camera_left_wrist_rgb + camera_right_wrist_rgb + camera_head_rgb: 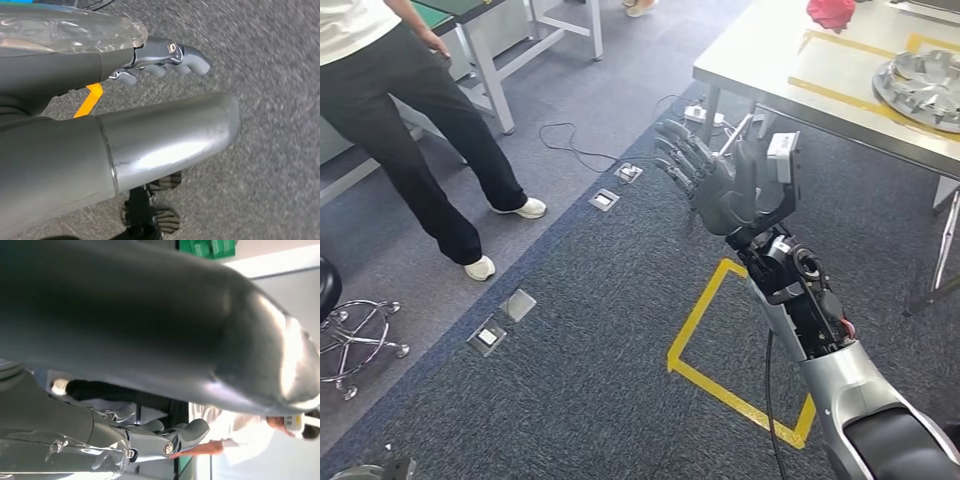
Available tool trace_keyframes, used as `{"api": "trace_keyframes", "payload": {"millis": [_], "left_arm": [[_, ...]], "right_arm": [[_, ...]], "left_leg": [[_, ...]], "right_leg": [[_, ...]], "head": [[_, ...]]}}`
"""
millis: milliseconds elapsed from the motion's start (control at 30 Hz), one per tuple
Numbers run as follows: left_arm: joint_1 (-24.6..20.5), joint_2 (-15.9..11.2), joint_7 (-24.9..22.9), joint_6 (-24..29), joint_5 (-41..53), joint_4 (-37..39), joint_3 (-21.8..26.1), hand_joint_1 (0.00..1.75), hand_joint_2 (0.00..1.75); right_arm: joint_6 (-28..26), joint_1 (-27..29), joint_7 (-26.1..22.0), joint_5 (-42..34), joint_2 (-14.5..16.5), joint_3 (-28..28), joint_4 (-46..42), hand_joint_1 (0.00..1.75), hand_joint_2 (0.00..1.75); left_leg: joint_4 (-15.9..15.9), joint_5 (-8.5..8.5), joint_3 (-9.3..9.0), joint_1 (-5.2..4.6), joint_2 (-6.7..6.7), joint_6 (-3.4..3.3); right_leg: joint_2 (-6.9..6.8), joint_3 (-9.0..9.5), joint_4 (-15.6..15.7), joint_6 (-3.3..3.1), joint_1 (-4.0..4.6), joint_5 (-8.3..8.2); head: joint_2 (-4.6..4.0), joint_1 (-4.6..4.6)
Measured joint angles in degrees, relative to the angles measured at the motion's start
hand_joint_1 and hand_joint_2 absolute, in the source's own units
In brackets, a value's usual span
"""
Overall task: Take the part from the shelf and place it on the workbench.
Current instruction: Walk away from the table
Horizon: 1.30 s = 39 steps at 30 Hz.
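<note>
A round, silvery metal part [921, 87] lies flat on the counter [773, 55] at the far right of the head view, inside yellow tape lines, with a red cloth [831, 12] farther back on the same top. The robot's right hand [714, 178] is raised over grey carpet short of the counter's near edge, its fingers [675, 150] spread and holding nothing. The part lies ahead and to the right of that hand, which is the nearer of the two. The left hand [158, 60] hangs above the carpet, fingers slightly bent and empty. The shelf cannot be made out. A yellow taped rectangle [731, 350] marks the floor below the raised arm, and a person in dark trousers [410, 130] stands at left.
</note>
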State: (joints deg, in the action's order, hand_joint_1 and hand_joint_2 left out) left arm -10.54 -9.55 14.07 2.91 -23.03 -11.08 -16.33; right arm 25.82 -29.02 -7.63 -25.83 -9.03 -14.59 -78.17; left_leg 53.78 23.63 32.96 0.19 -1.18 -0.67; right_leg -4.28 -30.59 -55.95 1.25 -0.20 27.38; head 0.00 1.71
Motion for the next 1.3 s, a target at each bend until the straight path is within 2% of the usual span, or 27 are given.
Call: {"api": "trace_keyframes", "payload": {"millis": [33, 100, 133, 167, 200, 233, 300, 367, 433, 467, 533, 600, 633, 667, 700, 733, 800, 833, 867, 967, 1033, 1100, 1133, 1167, 1200, 1233, 1300], "left_arm": [[-0.1, 0.0, 0.0, 0.0, 0.0, 0.0, 0.0, 0.00, 0.00], [-0.1, 0.0, -0.1, 0.0, 0.0, 0.0, 0.0, 0.00, 0.00], [-0.1, 0.0, -0.1, 0.0, -0.1, 0.0, 0.0, 0.00, 0.00], [0.0, 0.1, -0.1, 0.0, -0.1, 0.0, 0.0, 0.00, 0.00], [0.1, 0.1, -0.1, 0.0, -0.1, 0.0, 0.0, 0.00, 0.00], [0.1, 0.1, -0.1, 0.0, -0.1, 0.0, 0.0, 0.00, 0.00], [0.1, 0.2, -0.1, 0.0, -0.1, 0.0, 0.0, 0.00, 0.00], [0.0, 0.2, -0.1, 0.0, -0.1, 0.0, 0.0, 0.00, 0.00], [0.1, 0.2, -0.1, 0.0, 0.0, 0.0, 0.0, 0.00, 0.00], [0.2, 0.2, -0.2, 0.0, 0.0, 0.0, 0.0, 0.00, 0.00], [0.2, 0.1, -0.2, 0.0, 0.0, 0.0, 0.0, 0.00, 0.00], [0.1, 0.1, -0.2, 0.0, 0.0, 0.0, 0.0, 0.00, 0.00], [0.1, 0.2, -0.2, 0.0, 0.0, 0.0, 0.0, 0.00, 0.00], [0.2, 0.3, -0.2, 0.0, 0.0, 0.0, 0.0, 0.00, 0.00], [0.2, 0.3, -0.2, 0.0, 0.0, 0.0, 0.0, 0.00, 0.00], [0.2, 0.3, -0.2, 0.0, 0.0, 0.0, 0.0, 0.00, 0.00], [0.1, 0.3, -0.2, 0.0, 0.0, 0.0, 0.0, 0.00, 0.00], [0.1, 0.3, -0.2, 0.0, 0.0, 0.0, 0.0, 0.00, 0.00], [0.0, 0.3, -0.2, 0.0, 0.0, 0.0, 0.0, 0.00, 0.00], [0.2, 0.2, -0.2, 0.0, 0.0, 0.0, 0.0, 0.00, 0.00], [0.1, 0.2, -0.2, 0.0, 0.1, 0.0, 0.0, 0.00, 0.00], [-0.1, 0.2, -0.2, 0.0, 0.2, 0.0, 0.0, 0.00, 0.00], [-0.2, 0.2, -0.2, 0.0, 0.3, 0.0, 0.0, 0.00, 0.00], [-0.1, 0.3, -0.2, 0.0, 0.3, 0.0, -0.1, 0.00, 0.00], [-0.1, 0.3, -0.3, 0.0, 0.4, 0.0, -0.1, 0.00, 0.00], [-0.1, 0.3, -0.3, 0.0, 0.4, 0.0, -0.1, 0.00, 0.00], [-0.1, 0.3, -0.4, 0.0, 0.4, 0.0, -0.1, 0.00, 0.00]], "right_arm": [[0.1, 0.0, -0.1, 0.0, 0.0, 0.0, 0.1, 0.00, 0.00], [0.3, 0.0, -0.1, 0.0, 0.0, -0.1, 0.5, 0.00, 0.00], [0.3, 0.0, -0.1, 0.1, 0.0, -0.1, 0.7, 0.00, 0.00], [0.3, 0.1, -0.1, 0.1, 0.0, -0.2, 0.9, 0.00, 0.00], [0.3, 0.1, -0.1, 0.2, 0.0, -0.2, 1.1, 0.00, 0.00], [0.4, 0.0, -0.1, 0.3, 0.0, -0.3, 1.2, 0.00, 0.00], [0.4, -0.1, -0.1, 0.3, 0.0, -0.4, 1.3, 0.00, 0.00], [0.4, -0.1, -0.1, 0.3, 0.0, -0.4, 1.4, 0.00, 0.00], [0.5, -0.2, -0.2, 0.3, 0.0, -0.4, 1.5, 0.00, 0.00], [0.5, -0.3, -0.2, 0.3, 0.1, -0.5, 1.6, 0.00, 0.00], [0.5, -0.5, -0.2, 0.3, 0.1, -0.5, 1.6, 0.00, 0.00], [0.5, -0.6, -0.3, 0.3, 0.2, -0.4, 1.6, 0.00, 0.00], [0.5, -0.7, -0.2, 0.3, 0.2, -0.4, 1.7, 0.00, 0.00], [0.5, -0.6, -0.2, 0.3, 0.2, -0.4, 1.7, 0.00, 0.00], [0.5, -0.7, -0.2, 0.3, 0.2, -0.5, 1.8, 0.00, 0.00], [0.5, -0.7, -0.2, 0.3, 0.2, -0.5, 1.8, 0.00, 0.00], [0.5, -0.7, -0.2, 0.3, 0.2, -0.5, 1.8, 0.00, 0.00], [0.5, -0.8, -0.2, 0.3, 0.2, -0.4, 1.8, 0.00, 0.00], [0.5, -0.9, -0.2, 0.3, 0.2, -0.4, 1.8, 0.00, 0.00], [0.4, -0.9, -0.2, 0.3, 0.2, -0.4, 1.8, 0.00, 0.00], [0.3, -0.9, -0.1, 0.3, 0.2, -0.4, 1.8, 0.00, 0.00], [0.1, -0.7, 0.0, 0.3, 0.1, -0.4, 1.8, 0.00, 0.00], [0.0, -0.5, 0.0, 0.3, 0.1, -0.4, 1.8, 0.00, 0.00], [-0.1, -0.2, 0.1, 0.3, 0.1, -0.4, 1.8, 0.00, 0.00], [-0.1, 0.0, 0.2, 0.3, 0.1, -0.4, 1.8, 0.00, 0.00], [-0.1, 0.1, 0.2, 0.3, 0.1, -0.4, 1.8, 0.00, 0.00], [-0.1, 0.1, 0.3, 0.3, 0.1, -0.4, 1.8, 0.00, 0.00]], "left_leg": [[-0.1, -0.11, -0.07, 0.12, 0.53, -0.30], [-0.1, -0.14, -0.06, 0.16, 1.75, -0.64], [-0.1, -0.14, -0.07, 0.16, 2.44, -0.70], [-0.1, -0.14, -0.10, 0.16, 3.20, -0.71], [0.0, -0.13, -0.18, 0.19, 3.95, -0.69], [0.1, -0.09, -0.29, 0.22, 4.70, -0.63], [0.3, 0.02, -0.29, 0.24, 6.09, -0.31], [0.6, -0.11, 0.35, 0.31, 7.30, 0.28], [0.6, -0.46, 0.95, 0.49, 8.50, 1.06], [0.8, -0.31, 1.19, 0.51, 8.26, 1.42], [4.4, 1.86, 2.96, 0.39, 5.60, 1.99], [12.4, 5.77, 6.87, 0.43, 2.53, 2.40], [16.2, 7.15, 8.69, 0.52, 1.99, 2.55], [18.3, 7.57, 9.70, 0.61, 1.76, 2.64], [17.9, 6.86, 9.44, 0.67, 1.61, 2.67], [15.1, 5.24, 7.93, 0.70, 1.36, 2.63], [6.0, 1.61, 3.03, 0.51, -0.38, 2.34], [2.7, 0.53, 1.29, 0.33, -1.07, 2.02], [0.8, 0.08, 0.38, 0.13, -1.48, 1.70], [0.1, -0.08, 0.25, -0.05, -0.20, 0.78], [-0.2, -0.30, -0.08, 0.23, 0.71, 0.10], [-0.4, -0.37, -0.21, 0.33, 1.78, -0.34], [-0.4, -0.38, -0.21, 0.31, 2.37, -0.42], [-0.3, -0.38, -0.22, 0.29, 3.04, -0.45], [-0.3, -0.37, -0.25, 0.29, 3.73, -0.45], [-0.2, -0.35, -0.31, 0.32, 4.43, -0.40], [0.1, -0.18, -0.37, 0.37, 5.84, -0.11]], "right_leg": [[1.37, -1.11, -2.8, 0.23, -0.15, 1.75], [3.54, -4.75, -11.3, 0.46, -0.25, 5.80], [3.91, -6.42, -14.8, 0.53, -0.26, 6.93], [4.07, -7.24, -16.4, 0.56, -0.30, 6.91], [4.16, -6.89, -15.4, 0.54, -0.37, 5.63], [4.48, -5.49, -12.2, 0.48, -0.47, 3.41], [6.88, -1.93, -3.9, 0.35, -0.87, -0.77], [8.83, -0.20, 0.4, 0.25, -1.04, -1.83], [8.14, 0.01, 1.0, -0.08, -0.94, -1.61], [7.45, 0.13, 1.3, -0.41, -0.95, -1.78], [5.89, 0.46, 1.9, -1.23, -1.00, -2.12], [4.37, 0.46, 2.0, -1.73, -0.71, -2.19], [3.63, 0.40, 2.0, -1.79, -0.59, -2.18], [2.90, 0.37, 2.0, -1.82, -0.51, -2.16], [2.21, 0.38, 2.0, -1.82, -0.47, -2.14], [1.55, 0.43, 2.0, -1.77, -0.44, -2.09], [0.36, 0.59, 2.0, -1.48, -0.26, -1.88], [-0.12, 0.64, 2.0, -1.27, -0.12, -1.75], [-0.57, 0.68, 1.9, -1.03, 0.03, -1.63], [-1.31, 0.85, 1.8, -0.19, -0.03, -1.19], [0.63, -0.24, -1.0, 0.28, -0.33, 0.86], [3.25, -3.72, -8.8, 0.52, -0.43, 4.75], [3.79, -5.69, -13.0, 0.60, -0.43, 6.30], [4.04, -7.14, -15.9, 0.67, -0.41, 6.95], [4.14, -7.54, -16.4, 0.68, -0.44, 6.39], [4.30, -6.71, -14.3, 0.66, -0.52, 4.62], [6.08, -3.08, -6.1, 0.65, -0.92, 0.27]], "head": [[0.00, 0.15], [0.00, 0.59], [0.00, 0.78], [0.00, 0.93], [0.00, 1.06], [0.00, 1.20], [0.00, 1.46], [0.00, 1.47], [0.00, 1.35], [0.00, 1.26], [0.00, 0.58], [0.00, -0.12], [0.00, -0.28], [0.00, -0.41], [0.00, -0.54], [0.00, -0.66], [0.00, -0.90], [0.00, -0.91], [0.00, -0.87], [0.00, -0.60], [0.00, -0.48], [0.00, 0.07], [0.00, 0.38], [0.00, 0.60], [0.00, 0.71], [0.00, 0.83], [0.00, 1.11]]}}
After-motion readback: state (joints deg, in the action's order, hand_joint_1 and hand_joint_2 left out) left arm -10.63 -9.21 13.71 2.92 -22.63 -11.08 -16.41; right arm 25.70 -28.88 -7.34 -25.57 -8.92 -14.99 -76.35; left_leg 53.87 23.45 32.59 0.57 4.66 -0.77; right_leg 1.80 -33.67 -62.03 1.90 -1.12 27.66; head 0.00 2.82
